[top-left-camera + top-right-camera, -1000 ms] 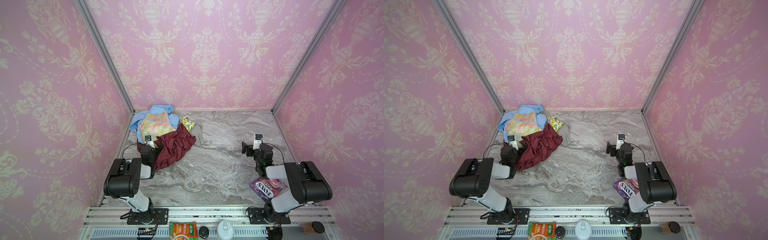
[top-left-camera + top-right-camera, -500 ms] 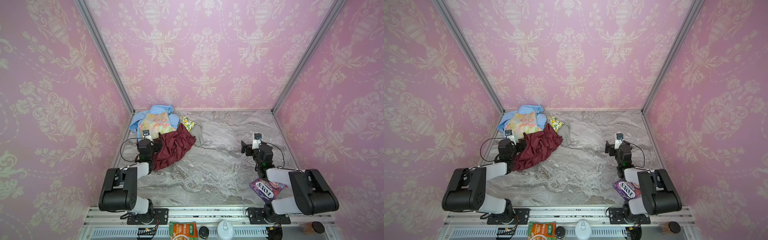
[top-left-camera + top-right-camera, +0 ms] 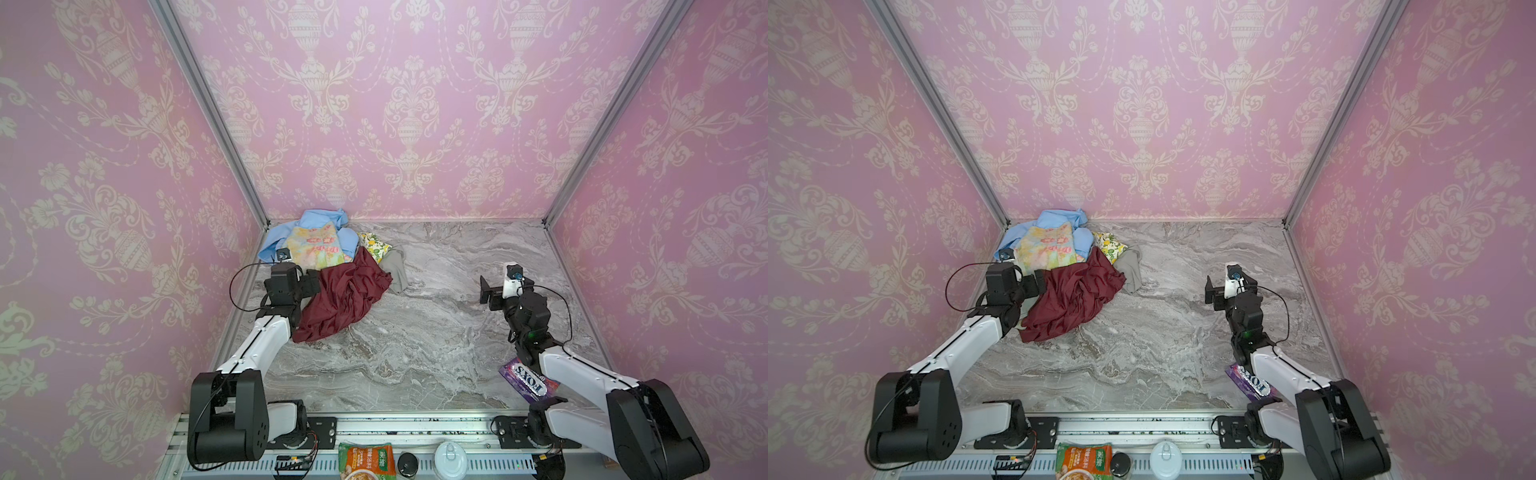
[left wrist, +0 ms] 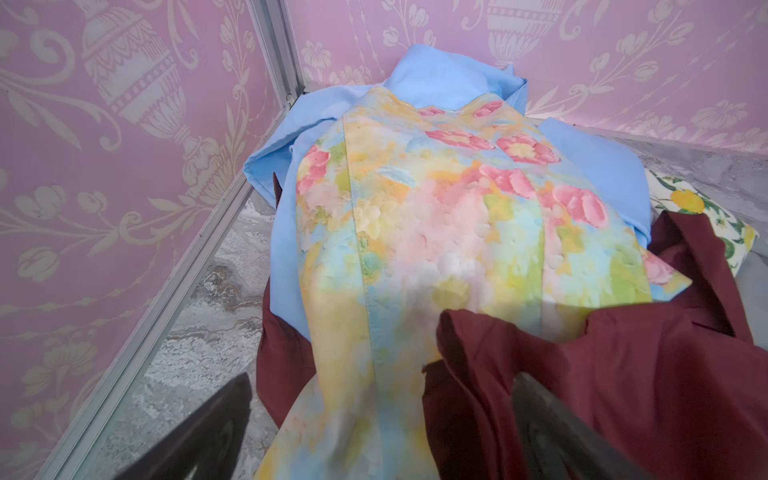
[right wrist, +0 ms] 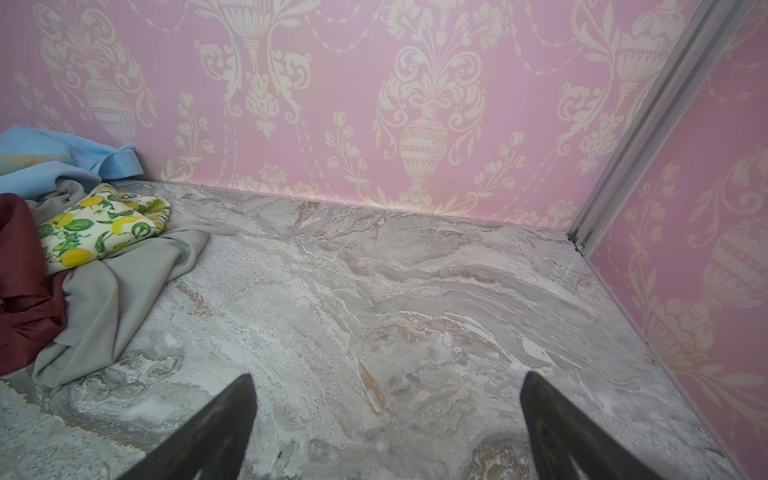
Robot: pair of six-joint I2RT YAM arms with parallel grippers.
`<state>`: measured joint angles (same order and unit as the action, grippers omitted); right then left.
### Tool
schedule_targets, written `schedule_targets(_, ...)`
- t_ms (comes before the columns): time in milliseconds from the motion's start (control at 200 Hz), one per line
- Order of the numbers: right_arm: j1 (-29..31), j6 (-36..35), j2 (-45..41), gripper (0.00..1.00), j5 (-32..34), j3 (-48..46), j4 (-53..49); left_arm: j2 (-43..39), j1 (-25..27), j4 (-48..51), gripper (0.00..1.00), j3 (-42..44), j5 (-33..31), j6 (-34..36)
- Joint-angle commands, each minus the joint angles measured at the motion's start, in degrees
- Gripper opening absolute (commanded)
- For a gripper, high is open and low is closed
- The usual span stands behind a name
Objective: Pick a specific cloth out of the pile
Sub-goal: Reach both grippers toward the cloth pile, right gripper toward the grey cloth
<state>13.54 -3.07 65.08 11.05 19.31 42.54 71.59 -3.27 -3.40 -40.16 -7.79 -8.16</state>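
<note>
1. My left fingers (image 4: 199, 436) stood wide and empty, right at the pile (image 3: 316, 249).
2. My right fingers (image 5: 208, 428) gaped wide above the bare surface (image 5: 415, 311).
3. The grey cloth (image 5: 124, 286) lay at the pile's edge, tucked under the lemon cloth (image 5: 104, 224) and maroon cloth (image 3: 345, 295).

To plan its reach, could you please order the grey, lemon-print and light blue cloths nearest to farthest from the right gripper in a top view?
From the right gripper:
1. Grey cloth, rightmost.
2. Lemon-print cloth, just behind it.
3. Light blue cloth, back-left corner.
</note>
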Motion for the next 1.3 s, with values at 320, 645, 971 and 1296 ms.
schedule_targets(320,10.83,-0.65,-2.52,1.0,4.73,6.51,-12.02,-2.9,-0.01,27.42,0.99,-13.34,4.96,-3.9)
schedule_targets(645,17.33,5.39,1.73,1.0,0.17,19.55,-29.05,-0.14,0.02,37.82,0.99,-21.24,6.24,-5.15)
schedule_targets(971,21.44,12.29,6.82,0.97,-3.17,29.98,-40.42,4.14,1.45,44.25,0.99,-29.32,8.19,-5.15)
schedule_targets(1296,23.32,24.53,16.93,0.9,-4.9,37.41,-39.43,5.31,8.17,47.43,0.98,-32.15,3.68,-1.93)
